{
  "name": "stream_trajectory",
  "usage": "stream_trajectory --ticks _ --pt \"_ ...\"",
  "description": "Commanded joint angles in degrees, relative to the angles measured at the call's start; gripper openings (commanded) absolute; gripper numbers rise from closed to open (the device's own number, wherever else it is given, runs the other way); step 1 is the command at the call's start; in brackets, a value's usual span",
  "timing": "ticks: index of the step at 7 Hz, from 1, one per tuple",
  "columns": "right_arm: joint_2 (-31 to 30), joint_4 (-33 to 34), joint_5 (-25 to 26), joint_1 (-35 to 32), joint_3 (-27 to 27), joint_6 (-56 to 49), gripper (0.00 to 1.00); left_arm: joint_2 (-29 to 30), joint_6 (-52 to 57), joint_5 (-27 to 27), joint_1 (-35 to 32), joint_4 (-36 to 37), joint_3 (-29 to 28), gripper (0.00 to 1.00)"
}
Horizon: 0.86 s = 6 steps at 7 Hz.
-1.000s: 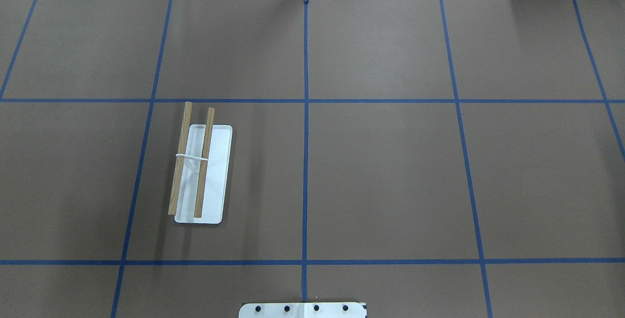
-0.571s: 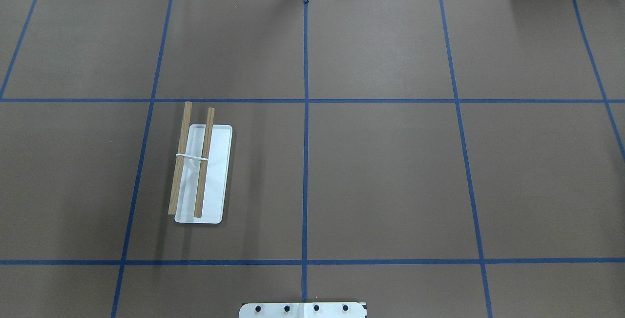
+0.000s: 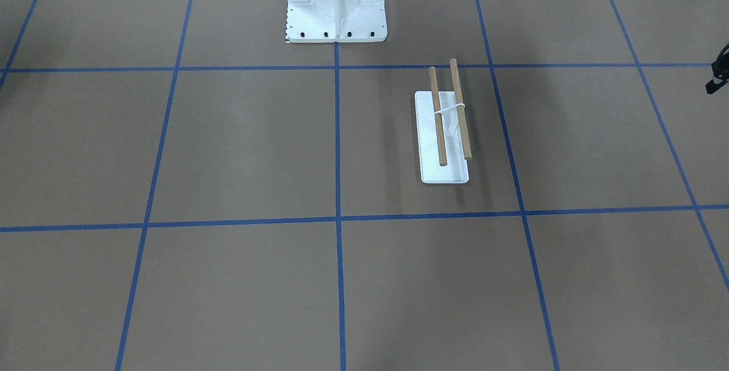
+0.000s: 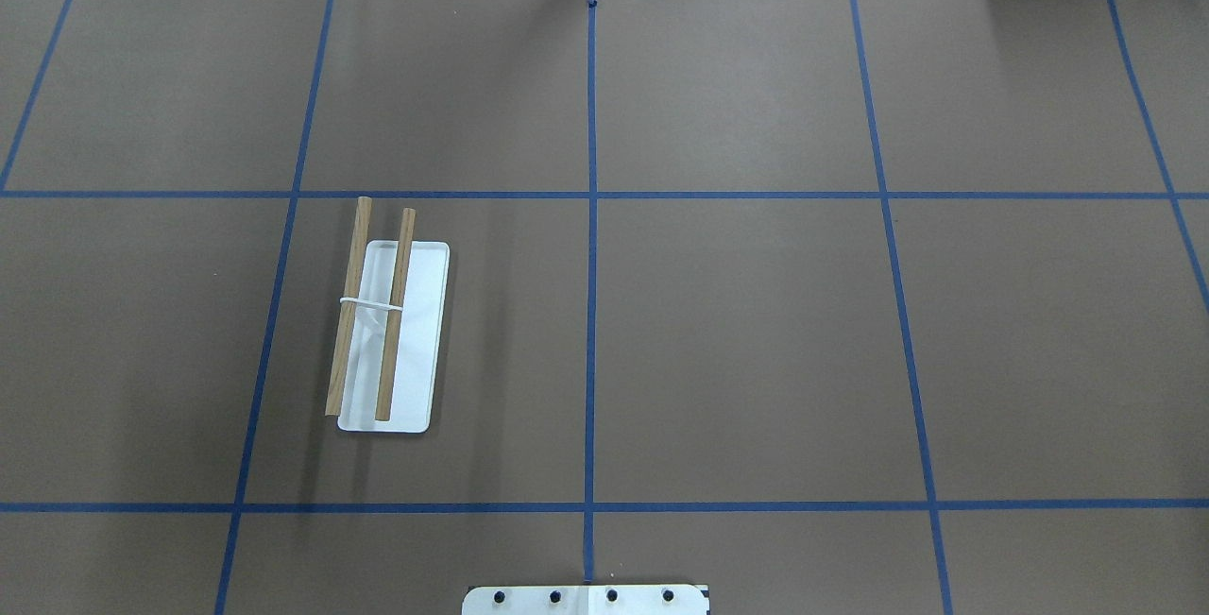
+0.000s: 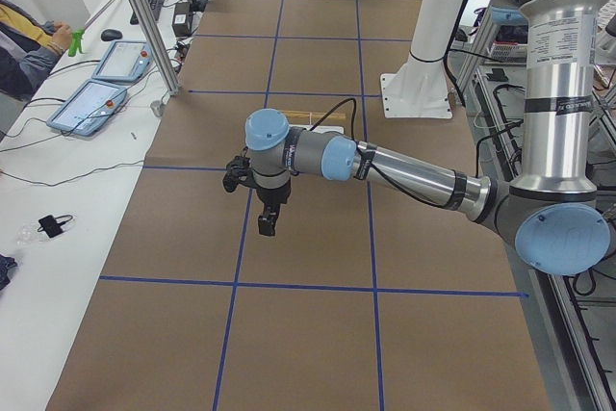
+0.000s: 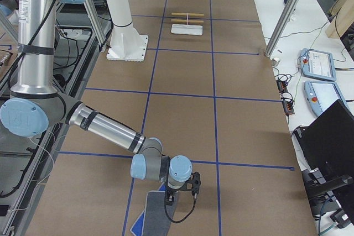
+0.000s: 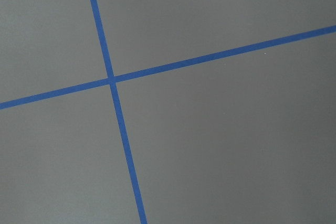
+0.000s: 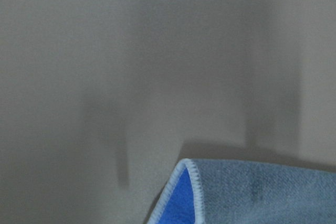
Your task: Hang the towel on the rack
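The rack (image 4: 387,332) stands on the table's left half, a white base with two wooden dowels; it also shows in the front view (image 3: 444,131) and far off in the right side view (image 6: 187,21). The towel (image 6: 155,219) lies flat at the table's right end, dark grey, one corner (image 8: 184,198) curled up showing blue. My right gripper (image 6: 170,198) points down at the towel's near edge; it is open, though I cannot tell whether it is moving. My left gripper (image 5: 266,223) hangs over bare table past the rack's left side; it is fully open.
The white bolted pedestal (image 3: 336,12) stands at the robot's side of the table, right of the rack in the overhead view. Blue tape lines grid the brown table. Control tablets (image 6: 318,64) and a metal post (image 6: 287,15) line the operators' side, where a person's arm (image 5: 29,45) rests.
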<state>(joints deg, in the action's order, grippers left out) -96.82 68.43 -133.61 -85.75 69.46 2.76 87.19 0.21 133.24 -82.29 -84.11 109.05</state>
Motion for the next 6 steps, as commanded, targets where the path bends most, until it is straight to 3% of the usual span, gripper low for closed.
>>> stream_trajectory --ticks 1,4,6 --pt "0.0 -2.0 -0.2 0.8 -1.0 1.1 0.81 0.0 0.0 0.0 -0.1 0.0 0.1 0.98" --pt "0.1 -2.0 0.1 2.2 -1.1 1.1 0.75 -0.1 0.0 0.0 -0.1 0.1 0.3 0.98" --pt "0.0 -2.1 0.1 2.2 -1.1 0.5 0.59 -0.1 0.0 0.0 -0.1 0.1 0.4 0.98"
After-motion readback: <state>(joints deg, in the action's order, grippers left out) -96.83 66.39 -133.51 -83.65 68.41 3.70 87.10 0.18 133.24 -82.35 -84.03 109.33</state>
